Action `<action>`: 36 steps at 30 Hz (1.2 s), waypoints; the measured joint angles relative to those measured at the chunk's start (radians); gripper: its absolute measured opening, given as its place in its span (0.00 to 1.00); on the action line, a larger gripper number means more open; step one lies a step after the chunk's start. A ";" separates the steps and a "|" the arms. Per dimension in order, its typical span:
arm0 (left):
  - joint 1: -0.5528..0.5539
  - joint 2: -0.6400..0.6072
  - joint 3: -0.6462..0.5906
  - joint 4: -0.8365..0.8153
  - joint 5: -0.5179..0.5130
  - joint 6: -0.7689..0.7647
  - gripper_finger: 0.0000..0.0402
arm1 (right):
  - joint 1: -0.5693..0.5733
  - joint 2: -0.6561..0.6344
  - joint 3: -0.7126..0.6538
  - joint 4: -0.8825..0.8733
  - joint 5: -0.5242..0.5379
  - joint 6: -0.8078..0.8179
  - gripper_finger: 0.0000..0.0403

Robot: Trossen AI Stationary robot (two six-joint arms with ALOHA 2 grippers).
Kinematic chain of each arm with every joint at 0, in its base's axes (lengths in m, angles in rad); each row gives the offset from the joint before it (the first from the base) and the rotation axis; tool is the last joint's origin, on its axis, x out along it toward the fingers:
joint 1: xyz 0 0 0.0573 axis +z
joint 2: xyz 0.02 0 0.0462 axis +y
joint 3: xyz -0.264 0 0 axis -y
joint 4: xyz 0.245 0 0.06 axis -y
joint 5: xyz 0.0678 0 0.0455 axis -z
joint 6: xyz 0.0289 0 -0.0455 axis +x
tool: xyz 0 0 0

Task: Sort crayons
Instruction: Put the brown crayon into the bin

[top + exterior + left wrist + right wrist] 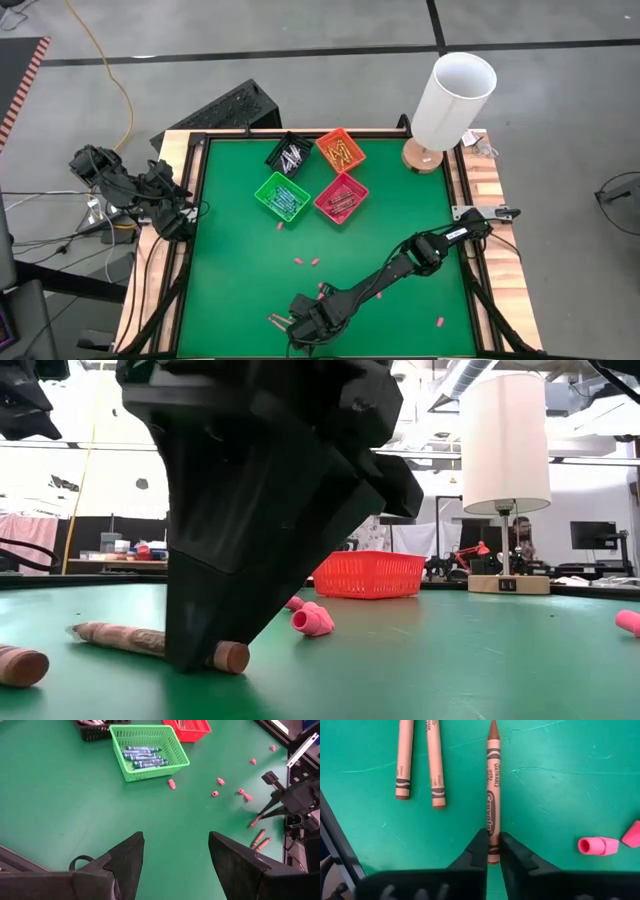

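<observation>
Your right gripper (492, 851) sits low at the bottom centre of the overhead frame, fingers pinched nearly together on the blunt end of a brown crayon (492, 795) lying flat on the green table (230, 260). In the right wrist picture that crayon runs straight up the frame, tip at the top edge; its lower end is hidden between the fingers. Two more brown crayons (420, 765) lie parallel at upper left, their upper ends cut off. In the low view the gripper's dark bulk blocks about a third of the picture, covering the middle of the crayon. Pink bits (598, 845) lie nearby. Your left gripper (175, 852) waits part open and empty at the table's left edge, facing the green bin (149, 751) of blue crayons (142, 757); the red bin (192, 727) is cut off at the top.
</observation>
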State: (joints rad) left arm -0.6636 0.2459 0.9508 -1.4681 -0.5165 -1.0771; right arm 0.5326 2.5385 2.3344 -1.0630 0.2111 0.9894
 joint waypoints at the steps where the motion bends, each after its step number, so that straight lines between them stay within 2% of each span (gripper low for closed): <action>1: 0.000 0.000 0.000 0.000 -0.003 0.000 0.53 | -0.002 0.000 0.000 0.000 0.000 0.000 0.11; 4: 0.000 0.000 0.000 0.000 -0.004 0.003 0.53 | -0.005 -0.001 0.000 0.001 -0.003 -0.003 0.03; 13: 0.000 0.000 0.000 0.000 -0.003 0.004 0.53 | -0.012 -0.005 0.019 -0.002 -0.003 0.003 0.01; 20: 0.000 0.000 0.000 0.000 -0.003 0.004 0.53 | -0.039 -0.091 0.014 -0.036 0.010 -0.004 0.00; 29: 0.000 0.000 0.000 0.000 0.010 0.002 0.53 | -0.141 -0.269 0.015 -0.285 0.053 0.038 0.00; 36: 0.000 0.000 0.000 0.000 0.015 0.000 0.53 | -0.287 -0.401 0.015 -0.514 0.083 -0.046 0.00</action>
State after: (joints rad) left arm -0.6635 0.2459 0.9508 -1.4681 -0.5018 -1.0774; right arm 0.2454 2.1378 2.3497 -1.5767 0.2943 0.9434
